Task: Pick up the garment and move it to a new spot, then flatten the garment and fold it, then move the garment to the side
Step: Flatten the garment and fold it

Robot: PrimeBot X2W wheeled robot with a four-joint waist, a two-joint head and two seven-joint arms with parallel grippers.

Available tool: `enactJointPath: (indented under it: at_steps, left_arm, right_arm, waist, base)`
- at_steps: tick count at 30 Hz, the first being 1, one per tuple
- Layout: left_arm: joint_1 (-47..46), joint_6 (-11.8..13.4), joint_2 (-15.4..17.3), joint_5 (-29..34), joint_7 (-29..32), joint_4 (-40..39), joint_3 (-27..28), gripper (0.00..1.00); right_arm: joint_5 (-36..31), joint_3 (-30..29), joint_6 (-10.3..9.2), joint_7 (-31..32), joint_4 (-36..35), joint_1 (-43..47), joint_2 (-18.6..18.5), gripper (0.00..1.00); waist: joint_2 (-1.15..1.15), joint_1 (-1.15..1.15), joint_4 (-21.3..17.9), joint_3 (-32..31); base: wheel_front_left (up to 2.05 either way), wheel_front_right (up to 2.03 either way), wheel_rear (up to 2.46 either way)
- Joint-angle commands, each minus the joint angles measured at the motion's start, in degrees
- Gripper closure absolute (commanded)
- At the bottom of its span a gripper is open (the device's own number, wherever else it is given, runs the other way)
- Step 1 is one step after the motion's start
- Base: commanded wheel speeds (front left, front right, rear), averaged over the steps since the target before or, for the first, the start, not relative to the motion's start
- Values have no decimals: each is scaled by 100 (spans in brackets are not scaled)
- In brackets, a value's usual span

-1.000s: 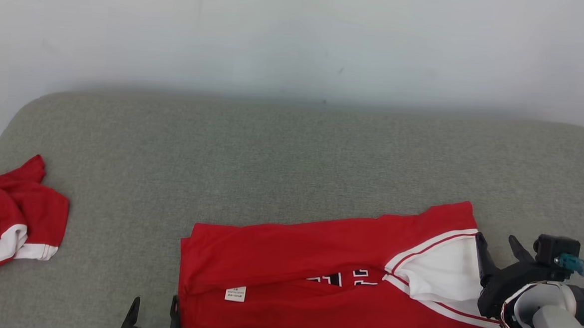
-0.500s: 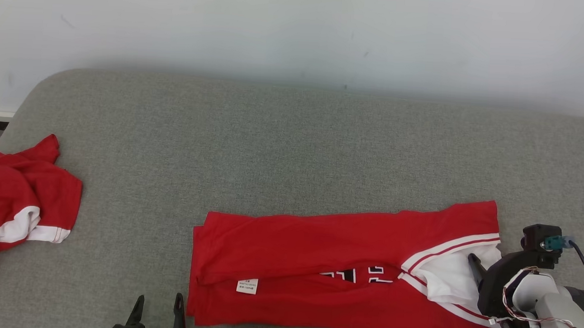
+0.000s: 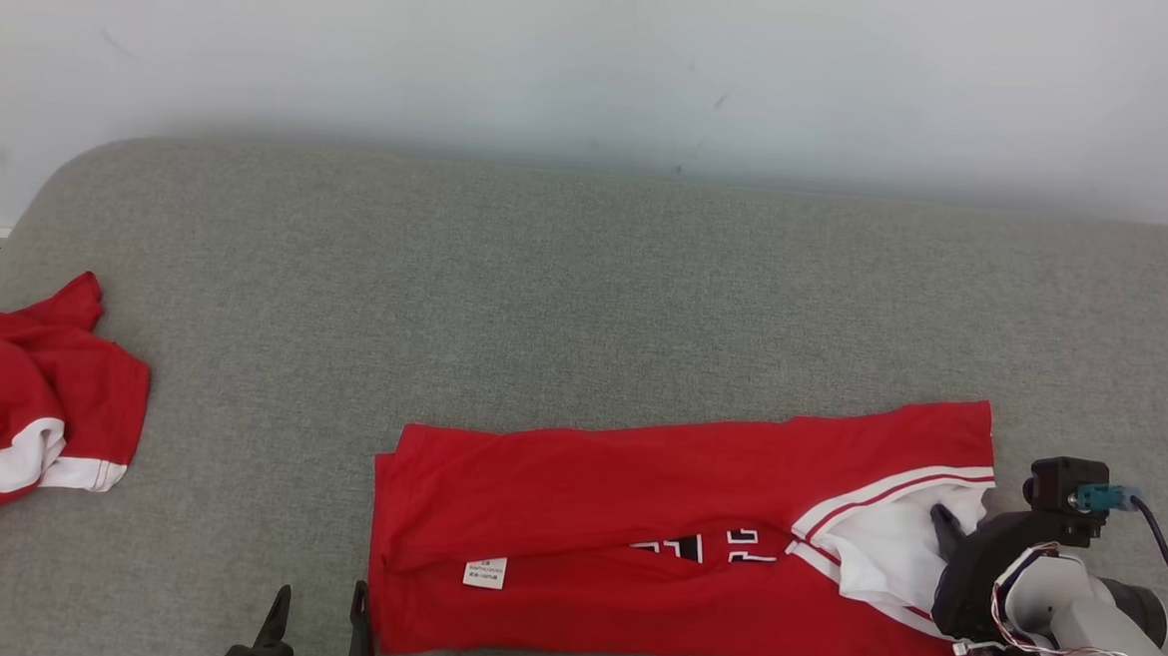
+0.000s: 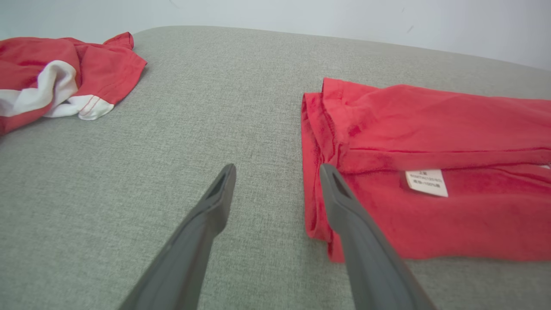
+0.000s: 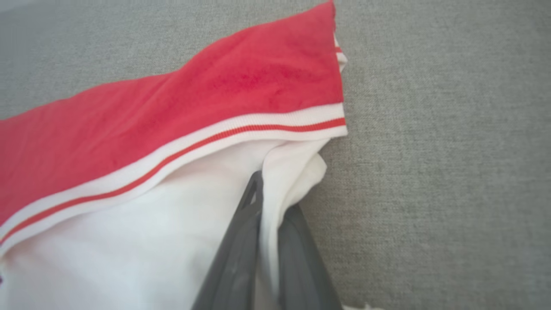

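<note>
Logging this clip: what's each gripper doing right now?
Left gripper: open, holding nothing.
Right gripper: shut on the garment, at its white part.

I think I'm working in a plain indoor room. A big grey cloth-covered table stands against a bare white wall. I can't tell what kind of room.
</note>
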Motion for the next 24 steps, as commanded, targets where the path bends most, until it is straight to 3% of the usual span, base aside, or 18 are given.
enactJointPath:
  at_steps: [1, 16, 24]
  left_arm:
    - [-66, 0, -3, -19, -20, -21, 7, 0]
    - [-43, -17, -2, -94, -20, 1, -74, 0]
    - [66, -47, -3, -35, -20, 42, -116, 0]
  right_arm:
    - [93, 19, 1, -55, 53, 163, -27, 100]
    - [300, -383, -6, -1031, 537, -53, -325, 100]
    - [474, -84, -6, -1187, 109, 3, -23, 100]
  waist:
    - [0, 0, -11, -7]
    - [0, 0, -306, -100]
    - [0, 0, -574, -257]
  base:
    - [0, 0, 0]
    - [0, 0, 0]
    - [0, 0, 0]
